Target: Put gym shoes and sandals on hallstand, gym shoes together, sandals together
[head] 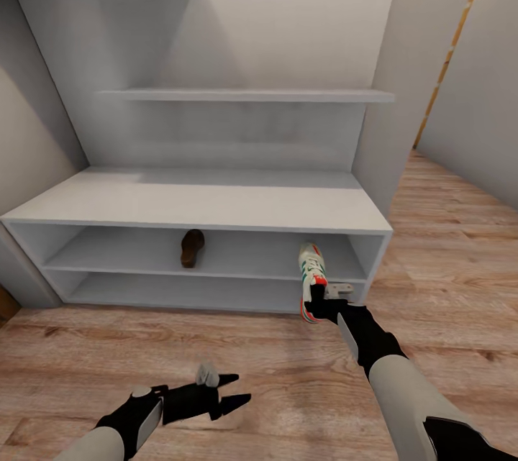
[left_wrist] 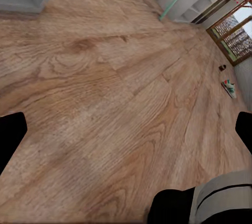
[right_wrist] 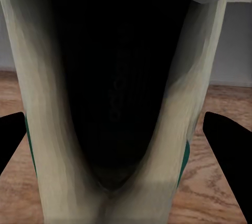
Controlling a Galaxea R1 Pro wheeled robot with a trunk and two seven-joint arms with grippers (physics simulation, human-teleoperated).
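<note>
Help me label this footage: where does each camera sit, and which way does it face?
Head view: on the head, looking down over both arms at the hallstand, a sandal on its shelf, the right gripper holding a gym shoe.
Left wrist view: near the left gripper, facing corridor floor.
Right wrist view: near its gripper, against that shoe.
Shared: shoe, floor.

My head camera is looking forward and down over both my arms at the hallstand (head: 216, 202) and the corridor floor (head: 446, 245) just before it. My left wrist camera is facing low along that same floor (left_wrist: 105, 103), toward the far end of the corridor. My right wrist camera is sitting very near a gym shoe (right_wrist: 47, 145), sharing it with the head view (head: 312, 275).
</note>
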